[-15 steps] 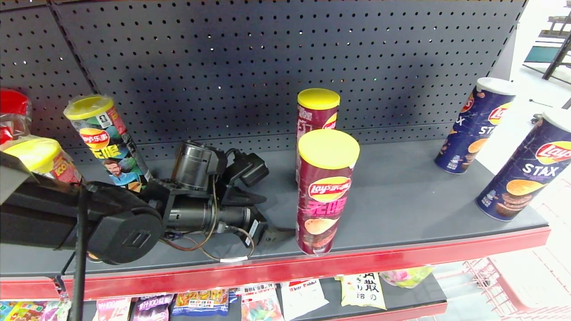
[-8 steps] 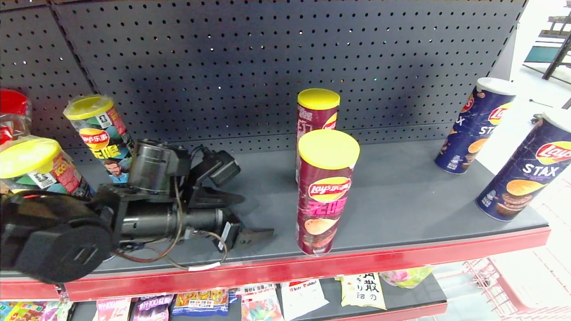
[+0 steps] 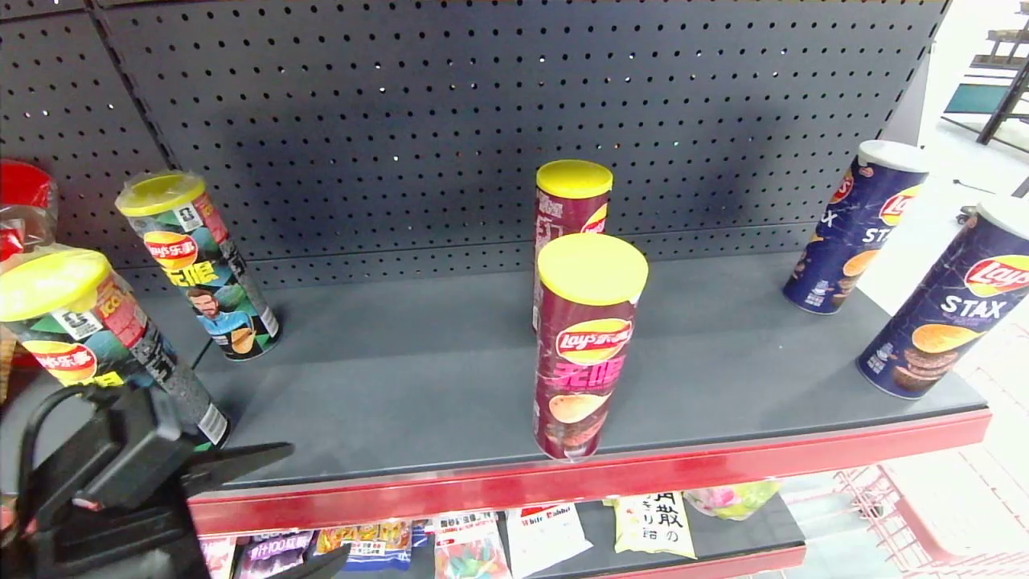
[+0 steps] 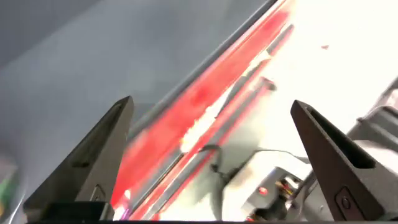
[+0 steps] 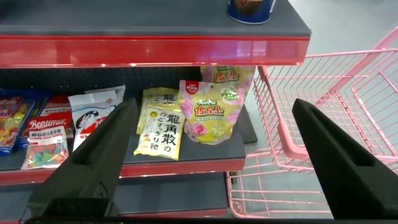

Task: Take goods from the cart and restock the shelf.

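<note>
Left pincer (image 3: 277, 507) sits down in the lower left corner of the head view. Its fingers are spread wide with nothing between them, and we only get part of it since the frame edge cuts off the rest. Its own wrist camera is badly smeared; we can make out the red shelf edge (image 4: 205, 106) running between the fingers and not much else. Right pincer (image 5: 217, 165) is spread too and also empty. It hangs in front of the lower shelf (image 5: 186, 167) where snack bags (image 5: 163, 127) lie, with the pink cart (image 5: 277, 127) just beside that shelf.

Goods-wise, on the upper shelf (image 3: 418, 378), a maroon can (image 3: 589, 346) stands near the front edge around the middle of the frame. A second maroon can (image 3: 572, 201) right behind it is half hidden. Two blue cans (image 3: 852, 229) stand at the right, the nearer one clipped by the frame edge. At the left are two dark cans with yellow lids (image 3: 197, 265), the nearer one partly covered by the left pincer. A red-topped item (image 3: 20, 193) at the far left edge is cut off, so we can't tell what it is.
</note>
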